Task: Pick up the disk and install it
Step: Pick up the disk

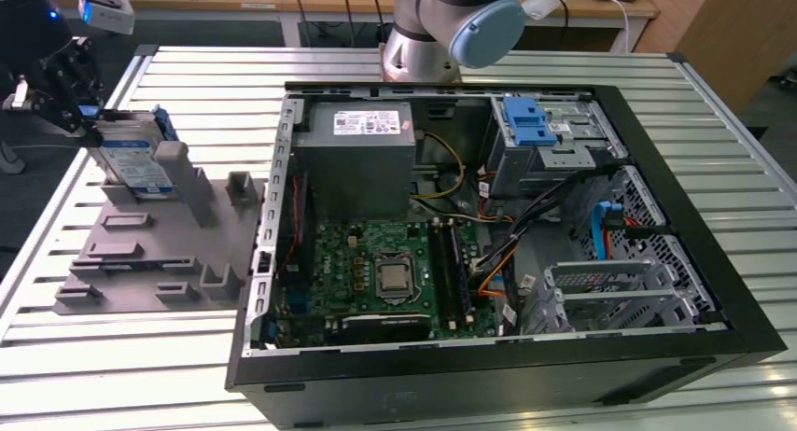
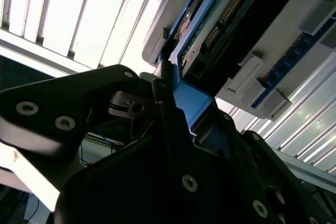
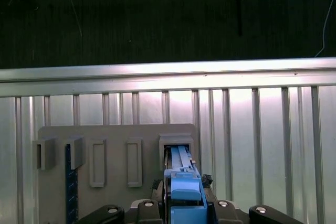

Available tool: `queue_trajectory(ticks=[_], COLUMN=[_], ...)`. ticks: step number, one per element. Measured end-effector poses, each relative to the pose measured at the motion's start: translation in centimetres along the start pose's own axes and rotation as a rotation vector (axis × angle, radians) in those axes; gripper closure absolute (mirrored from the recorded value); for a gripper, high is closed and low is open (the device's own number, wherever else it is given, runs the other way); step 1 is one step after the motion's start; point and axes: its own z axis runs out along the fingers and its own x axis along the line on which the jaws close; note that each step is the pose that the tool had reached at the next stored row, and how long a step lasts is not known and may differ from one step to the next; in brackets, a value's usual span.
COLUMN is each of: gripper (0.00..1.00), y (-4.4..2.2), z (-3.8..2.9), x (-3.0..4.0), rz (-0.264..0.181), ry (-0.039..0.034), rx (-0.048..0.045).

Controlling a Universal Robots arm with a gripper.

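Broadly, bench (image 1: 524, 72): slatted aluminium, carrying the case and the fixture in the exterior view.
Computer case (image 1: 498, 380): black, lying open, with the motherboard and cabling exposed.
Fixture (image 1: 149, 263): a grey slotted holder on the bench, just beside the case on the exterior view's left.
Arm (image 1: 436, 20): its base stands beyond the case and reaches over to the fixture.
Grey box (image 1: 361, 170): sits inside the case and bears a white sticker (image 1: 369, 123).
Metal cage (image 1: 561, 151): sits inside the case and has a blue latch (image 1: 529, 123) on top.
Disk (image 1: 134, 160): stands upright on edge at one of the fixture's slots, well apart from the case. The first wrist view shows its blue carrier (image 3: 181, 182) running into that slot.
Tool (image 1: 85, 114): pressed together on the blue carrier at the disk's upper edge, with a black finger (image 2: 163, 108) against the blue plastic in the second wrist view.
Progress: the grasp looks made. I cannot tell whether the disk has cleared the slot. The carry to the case and the installation are not yet done.
Writing: the disk has a blue-and-white label and the grey box a white sticker. The print on both is too small to make out.
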Motion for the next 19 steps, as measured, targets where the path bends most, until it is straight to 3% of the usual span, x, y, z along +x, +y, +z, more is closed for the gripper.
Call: queue_trajectory(ticks=[6,10,19], gripper=[0.63,0.63,0.62], y=[0.0,0.02,0.02], z=[0.01,0.01,0.0], x=[0.01,0.03,0.04], rz=[-0.002,-0.031,-0.033], ry=[-0.0001,0.0002,0.0003], rx=[0.0001,0.0002,0.0])
